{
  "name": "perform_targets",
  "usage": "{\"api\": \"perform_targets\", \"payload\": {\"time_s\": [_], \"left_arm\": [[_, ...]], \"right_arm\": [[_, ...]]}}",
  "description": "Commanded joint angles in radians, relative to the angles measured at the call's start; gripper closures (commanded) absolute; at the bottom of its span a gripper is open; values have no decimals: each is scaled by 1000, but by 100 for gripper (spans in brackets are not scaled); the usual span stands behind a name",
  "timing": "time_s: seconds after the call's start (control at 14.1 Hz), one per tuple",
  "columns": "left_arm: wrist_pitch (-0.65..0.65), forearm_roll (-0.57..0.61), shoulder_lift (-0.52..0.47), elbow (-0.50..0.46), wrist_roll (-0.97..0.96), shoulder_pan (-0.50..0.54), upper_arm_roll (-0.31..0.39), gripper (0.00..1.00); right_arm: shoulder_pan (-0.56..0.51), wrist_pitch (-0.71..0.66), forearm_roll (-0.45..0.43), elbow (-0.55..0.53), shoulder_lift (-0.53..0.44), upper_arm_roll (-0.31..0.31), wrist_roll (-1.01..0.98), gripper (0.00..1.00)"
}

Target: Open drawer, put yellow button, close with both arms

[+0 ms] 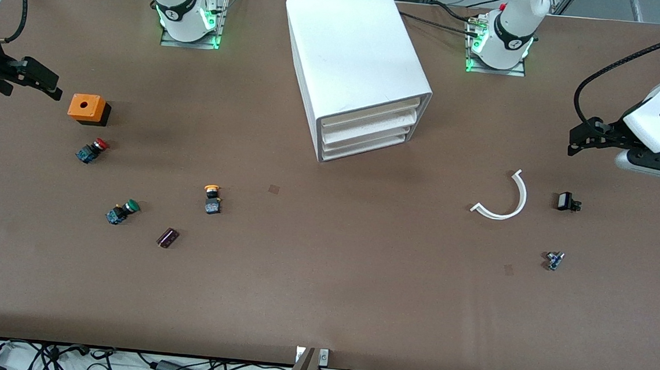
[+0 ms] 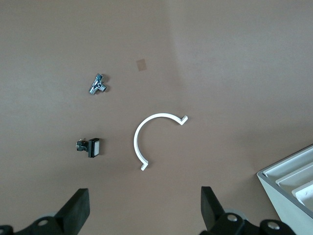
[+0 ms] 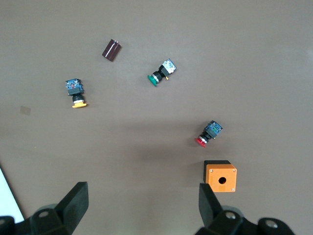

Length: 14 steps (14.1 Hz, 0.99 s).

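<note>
3 shallow white plastic tray drawers fill the large white box cabinet [image 1: 357, 65]; the uppermost drawer [image 1: 370, 113] sits closed. Small push-button switch, yellow-orange cap, dark black-and-blue body [image 1: 212, 198]: on the brown table [image 1: 322, 289], toward the right arm's end, nearer the front camera than the cabinet. Left gripper [image 2: 143, 208]: fingers wide, empty, over a white curved plastic strip [image 1: 503, 199]. Right gripper [image 3: 142, 205]: fingers wide, empty, beside an orange box [image 1: 87, 107].
</note>
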Motion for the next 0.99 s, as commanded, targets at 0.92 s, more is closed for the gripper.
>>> {"api": "perform_targets", "payload": {"time_s": [0.92], "left_arm": [[-127, -14, 14, 28, 9, -2, -10, 0]], "right_arm": [[-4, 33, 8, -20, 25, 7, -12, 0]]}}
